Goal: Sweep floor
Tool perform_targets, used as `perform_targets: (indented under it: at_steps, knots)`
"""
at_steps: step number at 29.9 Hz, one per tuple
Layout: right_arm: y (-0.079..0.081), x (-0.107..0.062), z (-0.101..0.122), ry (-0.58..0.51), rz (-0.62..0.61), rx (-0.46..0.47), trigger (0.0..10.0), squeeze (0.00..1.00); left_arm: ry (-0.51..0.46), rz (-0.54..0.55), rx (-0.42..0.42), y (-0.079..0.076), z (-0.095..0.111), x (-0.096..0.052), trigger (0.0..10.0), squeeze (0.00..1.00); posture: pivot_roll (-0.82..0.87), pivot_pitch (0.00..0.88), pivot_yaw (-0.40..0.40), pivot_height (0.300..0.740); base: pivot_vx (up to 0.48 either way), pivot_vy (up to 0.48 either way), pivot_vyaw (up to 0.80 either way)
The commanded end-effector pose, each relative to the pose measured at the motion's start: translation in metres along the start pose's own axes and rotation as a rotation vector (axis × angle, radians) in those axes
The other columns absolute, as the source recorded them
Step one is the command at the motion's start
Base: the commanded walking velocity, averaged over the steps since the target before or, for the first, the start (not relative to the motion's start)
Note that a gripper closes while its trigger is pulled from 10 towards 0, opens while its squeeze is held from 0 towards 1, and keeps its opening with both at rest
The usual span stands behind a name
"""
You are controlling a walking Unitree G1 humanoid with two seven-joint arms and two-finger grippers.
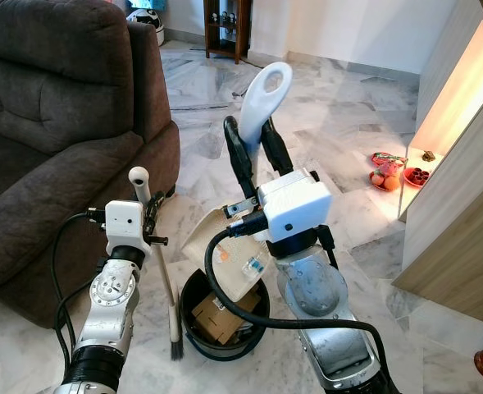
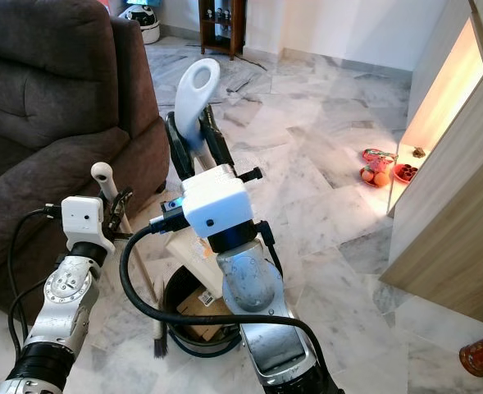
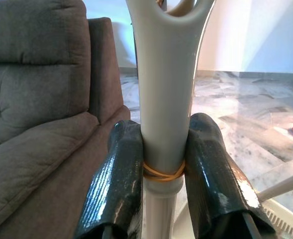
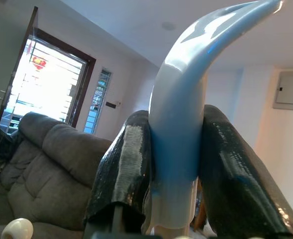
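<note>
— Pale blue plastic, that looped dustpan handle (image 1: 265, 100) — where is it?

— Clamped in my right gripper (image 1: 256, 152), raised above the round black waste bin (image 1: 221, 318), with the cream dustpan pan (image 1: 221, 256) tipped over its rim. Cardboard scraps (image 1: 215, 316) lie inside the bin.

— And the brush?

— My left gripper (image 3: 162, 172) is clenched on the slim white broom handle (image 1: 149, 220), just above an orange rubber band (image 3: 161, 173). Its dark bristles (image 1: 175, 343) touch the marble floor (image 1: 348, 131) beside the bin. The brown fabric sofa (image 1: 61, 123) stands on my left.
</note>
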State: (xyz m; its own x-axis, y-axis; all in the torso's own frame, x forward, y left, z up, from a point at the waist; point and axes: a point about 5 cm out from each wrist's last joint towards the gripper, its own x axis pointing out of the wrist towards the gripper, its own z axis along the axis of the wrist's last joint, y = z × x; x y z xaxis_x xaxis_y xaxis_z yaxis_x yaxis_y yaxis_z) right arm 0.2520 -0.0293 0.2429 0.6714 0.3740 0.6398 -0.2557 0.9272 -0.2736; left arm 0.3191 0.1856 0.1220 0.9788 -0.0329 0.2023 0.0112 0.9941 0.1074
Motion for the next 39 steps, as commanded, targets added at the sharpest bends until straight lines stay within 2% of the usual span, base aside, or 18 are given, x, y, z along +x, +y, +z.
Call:
perform_targets:
  at_steps: [1,3,11,29,34,38,39]
  knots:
    - [-0.002,0.006,0.020,-0.093,-0.021,0.033,10.0,0.00,-0.057,-0.007,0.010,-0.001,0.010,0.004,10.0,0.00,-0.01,0.056,-0.027,0.740,0.000,0.000,0.00]
    - [-0.003,0.006,0.018,-0.079,-0.027,0.052,10.0,0.00,-0.057,-0.007,0.011,-0.001,0.010,0.003,10.0,0.00,-0.01,0.056,-0.027,0.740,0.000,0.000,0.00]
    - [-0.003,0.006,0.020,-0.107,-0.009,-0.009,10.0,0.00,-0.058,-0.007,0.012,-0.001,0.010,0.003,10.0,0.00,-0.01,0.056,-0.027,0.740,0.000,0.000,0.00]
    - [-0.004,0.006,0.018,-0.098,-0.010,-0.027,10.0,0.00,-0.058,-0.007,0.011,-0.001,0.010,0.003,10.0,0.00,-0.01,0.063,-0.027,0.740,0.000,0.000,0.00]
    - [-0.019,0.009,0.013,-0.087,-0.062,-0.099,10.0,0.00,-0.060,-0.006,0.010,-0.001,0.011,0.003,10.0,0.00,-0.01,0.063,-0.027,0.740,0.000,0.000,0.00]
    - [-0.049,0.013,0.002,-0.042,-0.160,-0.239,10.0,0.00,-0.061,-0.006,0.009,-0.001,0.011,0.003,10.0,0.00,-0.01,0.063,-0.027,0.740,0.000,0.000,0.00]
    - [-0.061,0.012,-0.003,-0.021,-0.202,-0.294,10.0,0.00,-0.062,-0.006,0.008,-0.001,0.011,0.003,10.0,0.00,-0.01,0.064,-0.029,0.740,0.000,0.000,0.00]
